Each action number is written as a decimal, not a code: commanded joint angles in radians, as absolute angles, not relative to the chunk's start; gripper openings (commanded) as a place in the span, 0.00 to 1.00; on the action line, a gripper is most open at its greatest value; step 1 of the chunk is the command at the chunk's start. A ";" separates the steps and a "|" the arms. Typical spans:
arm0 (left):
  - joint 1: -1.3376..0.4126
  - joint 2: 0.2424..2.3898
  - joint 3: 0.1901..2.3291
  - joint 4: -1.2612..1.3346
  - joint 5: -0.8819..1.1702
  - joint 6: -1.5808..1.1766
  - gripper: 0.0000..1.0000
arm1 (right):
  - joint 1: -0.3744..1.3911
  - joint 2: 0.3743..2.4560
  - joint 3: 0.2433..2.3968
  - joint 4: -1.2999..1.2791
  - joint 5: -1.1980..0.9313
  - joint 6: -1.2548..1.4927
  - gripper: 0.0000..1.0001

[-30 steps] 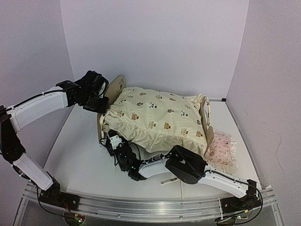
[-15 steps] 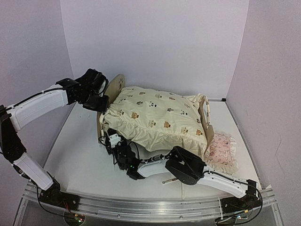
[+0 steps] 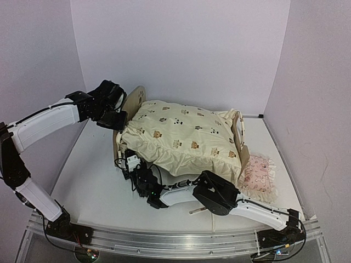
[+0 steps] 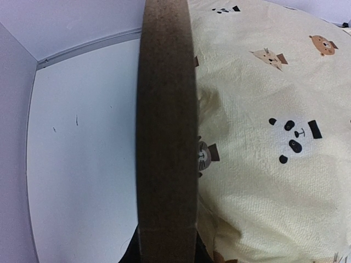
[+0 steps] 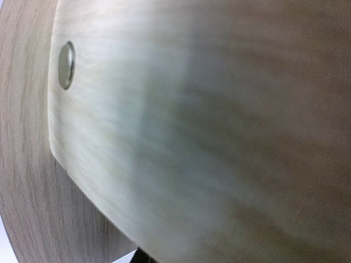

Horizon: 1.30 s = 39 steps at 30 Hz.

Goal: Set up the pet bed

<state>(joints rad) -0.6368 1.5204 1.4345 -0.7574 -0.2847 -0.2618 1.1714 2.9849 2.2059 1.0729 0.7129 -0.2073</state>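
Left gripper pinched nearly closed on the pet bed at its tall end; bed's long axis runs off to that gripper's right; right gripper sits against the near corner just ahead of it, closure can't be told.

The right tool has crept slightly up and left (barely) against the pet bed's near rail.

The top camera is looking down from high on the near side of the pet bed, taking in all of it. The left wrist camera is looking along the edge of the headboard, very near. The right wrist camera is facing blurred wood, nearer still; all three are sharing the bed
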 commanded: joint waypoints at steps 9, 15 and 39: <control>-0.676 1.423 1.594 -0.616 -0.185 -0.339 0.00 | 1.047 2.960 2.146 1.041 0.795 -0.142 0.59; -0.678 1.420 1.604 -0.619 -0.169 -0.342 0.00 | 1.043 2.999 2.203 1.033 0.787 -0.151 0.60; -0.701 1.445 1.630 -0.624 -0.154 -0.341 0.00 | 1.016 3.031 2.267 0.981 0.739 -0.078 0.00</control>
<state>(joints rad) -0.6483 1.5436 1.4868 -0.7734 -0.3088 -0.2508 1.1522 3.0112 2.2650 1.0298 0.6388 -0.1715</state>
